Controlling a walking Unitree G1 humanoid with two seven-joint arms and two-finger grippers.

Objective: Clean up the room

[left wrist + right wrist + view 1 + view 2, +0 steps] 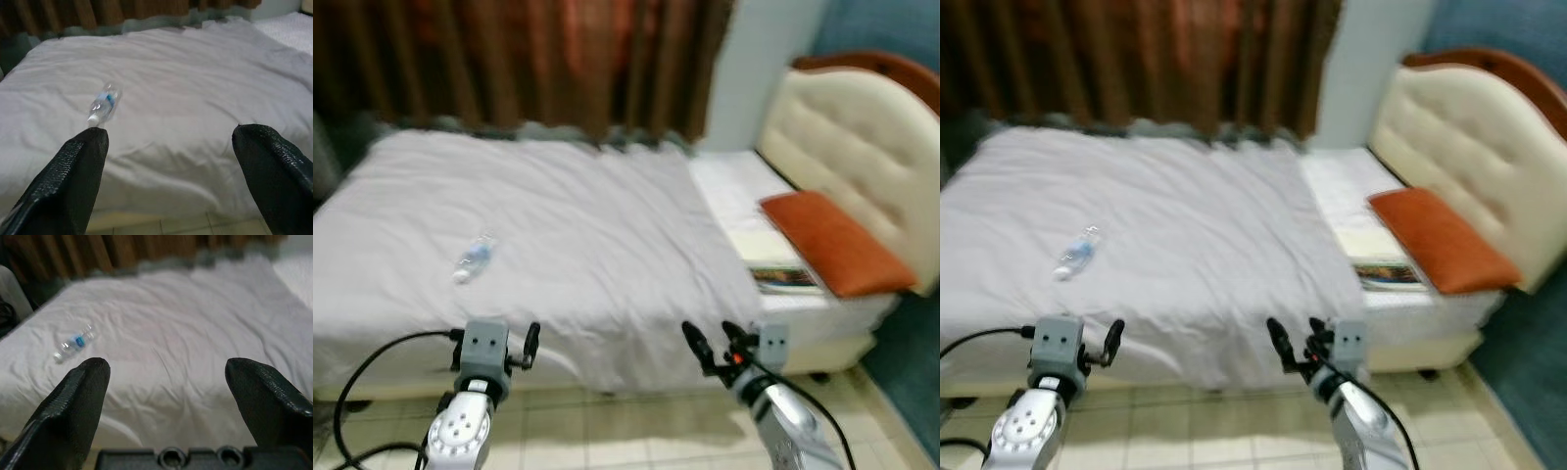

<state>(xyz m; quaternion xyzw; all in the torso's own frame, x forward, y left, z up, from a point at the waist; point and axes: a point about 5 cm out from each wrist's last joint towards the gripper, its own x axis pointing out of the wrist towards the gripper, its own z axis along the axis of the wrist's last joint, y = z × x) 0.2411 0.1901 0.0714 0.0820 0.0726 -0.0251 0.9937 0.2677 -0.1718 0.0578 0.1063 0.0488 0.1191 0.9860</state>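
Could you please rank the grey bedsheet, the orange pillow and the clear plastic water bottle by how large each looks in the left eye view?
1. Grey bedsheet
2. Orange pillow
3. Clear plastic water bottle

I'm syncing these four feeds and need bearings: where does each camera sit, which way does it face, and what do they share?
Left eye view: on the head, facing forward and down at the bed; the left gripper and right gripper are raised at the bottom.
Right eye view: its stereo twin, same scene.
Left wrist view: on the left wrist, looking between open black fingers across the bed.
Right wrist view: on the right wrist, likewise, fingers apart.
Shared: all show the plastic bottle lying on the sheet.
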